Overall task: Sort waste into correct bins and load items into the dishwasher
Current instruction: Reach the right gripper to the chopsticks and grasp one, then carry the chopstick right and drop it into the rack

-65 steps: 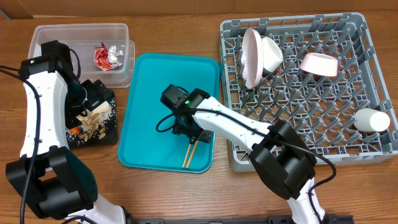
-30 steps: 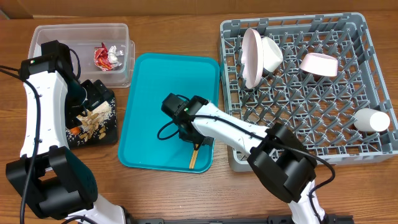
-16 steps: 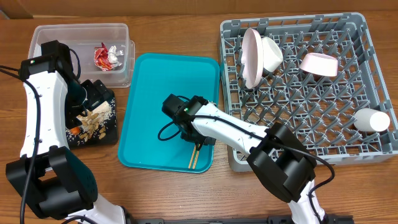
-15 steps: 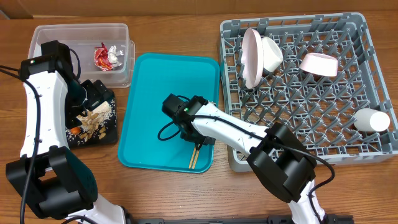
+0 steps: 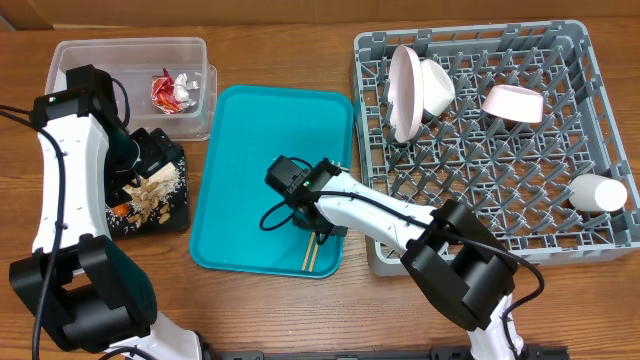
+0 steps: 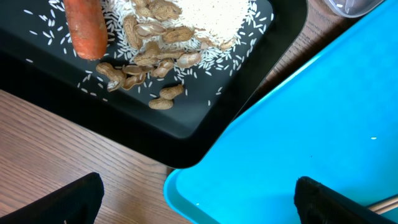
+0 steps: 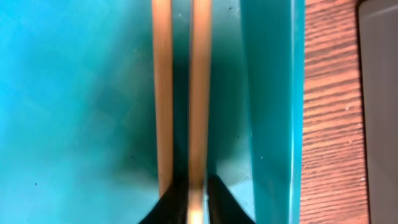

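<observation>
My right gripper (image 7: 196, 190) is squeezed in tight on one of the chopsticks (image 7: 200, 93), the stick nearer the side wall of the teal tray (image 5: 250, 140). The other stick lies just beside it, outside the fingers, so I think I only have one. Both sticks look flat on the tray, near its bottom right corner. They are the last thing I can see that needs to go in the grey dish rack (image 5: 497, 30). The rack already holds the plate (image 5: 403, 92) on its edge, a white bowl (image 5: 435, 85) leaning on it, the pinkish bowl (image 5: 513, 103) and the little cup (image 5: 598, 193) on its side at the right. The waste looks sorted too. The foil wrapper (image 5: 172, 90) is in the clear tub (image 5: 75, 52), and the carrot (image 6: 86, 28) and peanuts (image 6: 158, 53) sit with white crumbs in the black tray (image 6: 205, 127). My left gripper (image 6: 199, 205) hangs wide open over the edge of that tray, holding nothing. So I think we are almost done. Nothing else lies on the worktop (image 5: 280, 50).
</observation>
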Robot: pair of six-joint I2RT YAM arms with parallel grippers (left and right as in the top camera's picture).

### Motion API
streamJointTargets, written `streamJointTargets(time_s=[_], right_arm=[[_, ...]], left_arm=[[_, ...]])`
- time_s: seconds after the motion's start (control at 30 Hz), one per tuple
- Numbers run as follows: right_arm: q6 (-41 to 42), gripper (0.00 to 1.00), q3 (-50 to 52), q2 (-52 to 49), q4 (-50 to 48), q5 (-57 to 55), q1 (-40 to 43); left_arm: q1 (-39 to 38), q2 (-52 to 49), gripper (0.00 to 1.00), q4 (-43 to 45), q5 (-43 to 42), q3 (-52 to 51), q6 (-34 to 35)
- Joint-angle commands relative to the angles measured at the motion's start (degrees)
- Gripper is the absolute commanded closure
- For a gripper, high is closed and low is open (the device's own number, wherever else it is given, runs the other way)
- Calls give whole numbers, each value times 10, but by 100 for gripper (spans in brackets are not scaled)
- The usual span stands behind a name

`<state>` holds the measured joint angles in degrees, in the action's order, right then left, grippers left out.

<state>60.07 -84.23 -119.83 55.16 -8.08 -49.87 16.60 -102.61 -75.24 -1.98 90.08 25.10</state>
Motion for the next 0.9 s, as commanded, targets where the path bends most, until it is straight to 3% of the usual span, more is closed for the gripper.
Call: streamJointTargets(time_s=[0.0, 0.33, 0.47, 0.67, 0.7, 0.87], right_arm=[[0, 91, 17, -2, 2, 8, 0], [-21, 93, -73, 16, 91, -34, 12], [-123, 94, -125, 64, 110, -43, 29], [-212, 94, -136, 152, 135, -54, 85], [-272, 94, -136, 165, 143, -52, 109], [-416, 94, -134, 169, 175, -28, 158]], left_arm=[[-1, 4, 0, 0, -4, 1, 4], [-1, 4, 0, 1, -3, 1, 2], [-1, 4, 0, 1, -3, 1, 2], [-1, 4, 0, 1, 4, 1, 2], [-1, 4, 0, 1, 5, 1, 2], [-1, 4, 0, 1, 5, 1, 2]])
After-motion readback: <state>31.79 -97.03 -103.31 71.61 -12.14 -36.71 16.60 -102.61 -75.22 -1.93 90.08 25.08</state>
